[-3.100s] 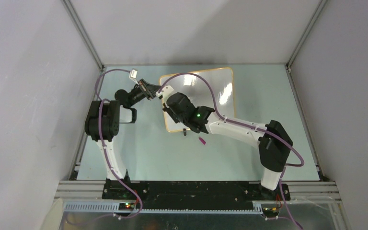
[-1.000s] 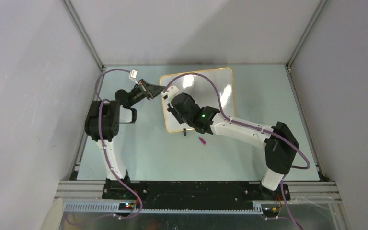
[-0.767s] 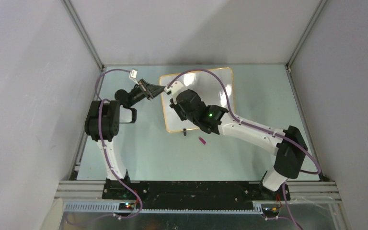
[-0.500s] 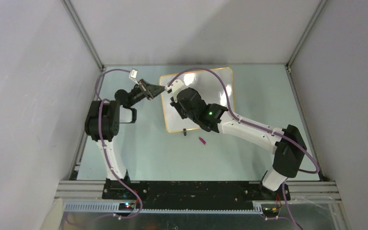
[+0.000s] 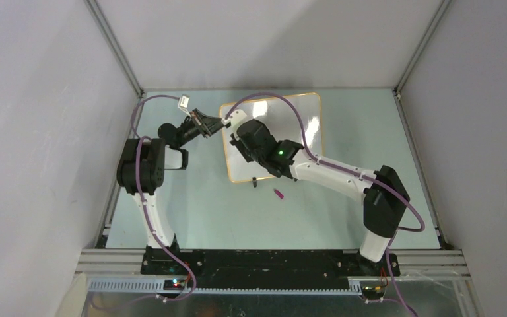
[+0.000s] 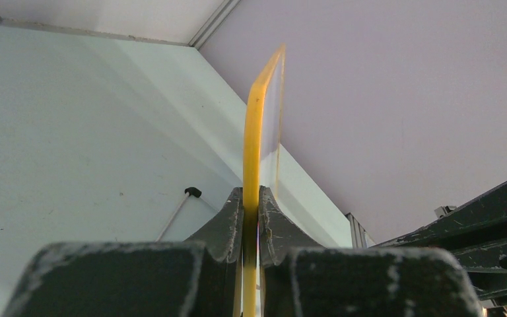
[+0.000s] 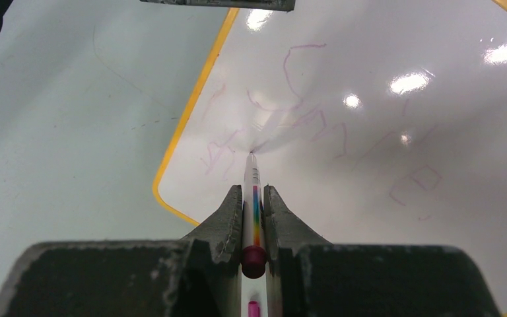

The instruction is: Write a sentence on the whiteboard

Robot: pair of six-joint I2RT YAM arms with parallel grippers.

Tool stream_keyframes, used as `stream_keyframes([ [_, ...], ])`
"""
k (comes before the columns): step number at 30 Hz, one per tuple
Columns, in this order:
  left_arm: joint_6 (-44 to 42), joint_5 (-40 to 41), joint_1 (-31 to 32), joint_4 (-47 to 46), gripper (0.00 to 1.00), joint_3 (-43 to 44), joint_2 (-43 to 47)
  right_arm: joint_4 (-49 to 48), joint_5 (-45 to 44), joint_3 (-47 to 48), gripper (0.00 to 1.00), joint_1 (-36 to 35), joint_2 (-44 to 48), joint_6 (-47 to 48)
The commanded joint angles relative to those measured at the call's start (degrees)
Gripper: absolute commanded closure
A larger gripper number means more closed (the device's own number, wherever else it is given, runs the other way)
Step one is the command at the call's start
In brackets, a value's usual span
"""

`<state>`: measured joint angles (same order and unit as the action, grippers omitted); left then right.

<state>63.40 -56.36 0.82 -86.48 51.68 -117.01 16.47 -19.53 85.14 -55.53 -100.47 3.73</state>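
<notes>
I found the whiteboard point(image 5: 274, 111) toward the far edge of the table point(image 5: 191, 211), about midway along it and a little to the left, with its yellow frame running round a glossy white face. The left pincer point(image 6: 251, 199) was pinching the board's left edge close to its far left corner; in the left wrist view the yellow rim ran straight up between the two dark fingers point(image 6: 228, 221), which pressed on it from both sides. I could not tell from that view whether the board lay quite flat on the table. The right arm reached across from the near right, and the right pincer point(image 7: 253, 195) hung over the left part of the board, shut on a pen point(image 7: 252, 173) with a white barrel and a rainbow stripe. The pen pointed away from the wrist camera, and its tip met the white face a short way in from the left rim. Faint purple strokes point(image 7: 304, 119) crossed the board around and beyond the tip; I could not read them. A small black foot point(image 5: 255, 181) showed at the board's near edge, and a small purple piece point(image 5: 279, 194) lay on the table just beside that edge.
</notes>
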Motion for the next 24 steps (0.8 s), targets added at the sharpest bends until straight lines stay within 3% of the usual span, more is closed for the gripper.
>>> stream_keyframes([
  [1,-3.9,-3.1,0.8,-1.2,1.0,-1.1,0.4,-0.9,-0.1,3.4,1.0,0.2,-0.5,1.1],
  [24,-3.9,-3.1,0.8,-1.2,1.0,-1.2,0.5,0.0,-2.0,1.0,1.0,0.4,-0.1,0.6],
])
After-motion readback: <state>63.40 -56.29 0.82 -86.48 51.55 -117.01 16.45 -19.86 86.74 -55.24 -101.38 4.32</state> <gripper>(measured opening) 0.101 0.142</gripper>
